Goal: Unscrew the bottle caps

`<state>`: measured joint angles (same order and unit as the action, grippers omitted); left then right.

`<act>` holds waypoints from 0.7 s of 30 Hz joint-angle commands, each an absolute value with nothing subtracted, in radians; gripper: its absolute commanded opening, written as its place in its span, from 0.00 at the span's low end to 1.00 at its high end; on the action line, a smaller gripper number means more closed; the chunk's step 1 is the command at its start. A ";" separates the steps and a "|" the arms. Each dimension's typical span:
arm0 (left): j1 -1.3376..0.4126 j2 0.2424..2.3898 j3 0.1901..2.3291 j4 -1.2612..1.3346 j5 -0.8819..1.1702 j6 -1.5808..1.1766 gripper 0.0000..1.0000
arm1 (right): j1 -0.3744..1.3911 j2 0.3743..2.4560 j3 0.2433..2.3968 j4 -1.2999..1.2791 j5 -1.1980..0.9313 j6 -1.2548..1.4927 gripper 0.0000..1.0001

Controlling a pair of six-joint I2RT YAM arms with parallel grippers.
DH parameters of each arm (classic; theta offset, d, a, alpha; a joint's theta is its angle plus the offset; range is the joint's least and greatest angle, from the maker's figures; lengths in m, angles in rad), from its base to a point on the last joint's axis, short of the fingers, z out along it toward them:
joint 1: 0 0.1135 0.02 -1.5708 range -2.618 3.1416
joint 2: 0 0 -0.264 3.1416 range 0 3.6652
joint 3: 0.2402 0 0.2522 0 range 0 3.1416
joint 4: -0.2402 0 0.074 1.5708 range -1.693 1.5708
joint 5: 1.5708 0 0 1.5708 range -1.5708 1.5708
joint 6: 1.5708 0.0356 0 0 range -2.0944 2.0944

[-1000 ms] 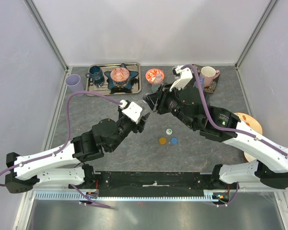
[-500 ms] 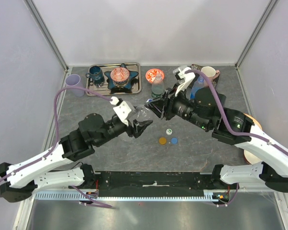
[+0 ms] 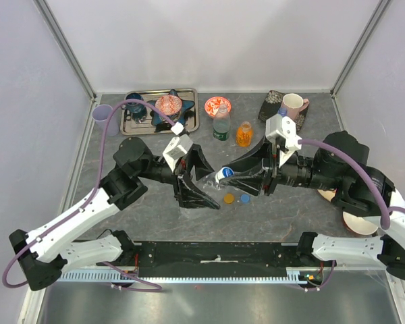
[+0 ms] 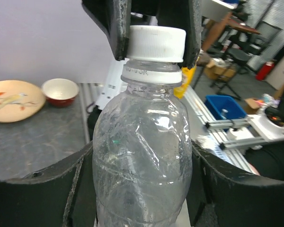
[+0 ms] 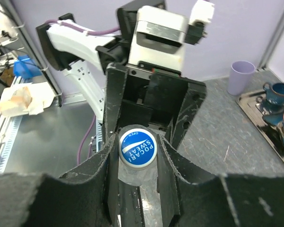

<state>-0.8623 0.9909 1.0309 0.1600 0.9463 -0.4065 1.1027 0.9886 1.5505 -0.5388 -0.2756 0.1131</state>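
Observation:
A clear bottle [image 3: 206, 182] hangs over the table centre, with my left gripper [image 3: 204, 182] shut round its body. In the left wrist view the bottle [image 4: 142, 156] fills the space between my fingers [image 4: 78, 189]. My right gripper [image 3: 228, 174] is shut on its white-and-blue cap [image 3: 221, 174]. The right wrist view shows that cap [image 5: 137, 147] end-on between the pads [image 5: 166, 161], and the left wrist view shows its white side [image 4: 157, 43] pinched on both sides. Loose orange [image 3: 228, 198] and blue [image 3: 244, 198] caps lie on the table. A clear bottle [image 3: 221, 123], an orange bottle [image 3: 244, 133] and a blue bottle [image 3: 281, 111] stand behind.
At the back left a metal tray [image 3: 190, 120] carries a blue mug [image 3: 133, 104] and a star dish. A lilac cup [image 3: 102, 115], a red patterned bowl [image 3: 217, 105] and a pink mug [image 3: 293, 104] stand along the back. A plate [image 4: 12, 99] and small bowl [image 4: 60, 90] sit at the right.
Both arms have come nearer and higher with the clear bottle between them. My right gripper has turned to face the bottle's top and has shut on its cap.

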 commanded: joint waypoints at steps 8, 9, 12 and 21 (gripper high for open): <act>-0.799 1.057 1.040 0.344 1.163 -0.589 0.42 | 1.114 0.986 1.620 -0.643 -0.707 -0.032 0.00; -0.798 1.058 1.039 0.353 1.176 -0.597 0.41 | 1.114 0.988 1.617 -0.653 -0.716 -0.040 0.00; -0.785 1.065 1.032 0.370 1.206 -0.612 0.41 | 1.114 0.980 1.600 -0.666 -0.744 -0.069 0.00; -0.767 1.065 1.031 0.379 1.194 -0.615 0.42 | 1.114 0.988 1.588 -0.670 -0.684 -0.042 0.05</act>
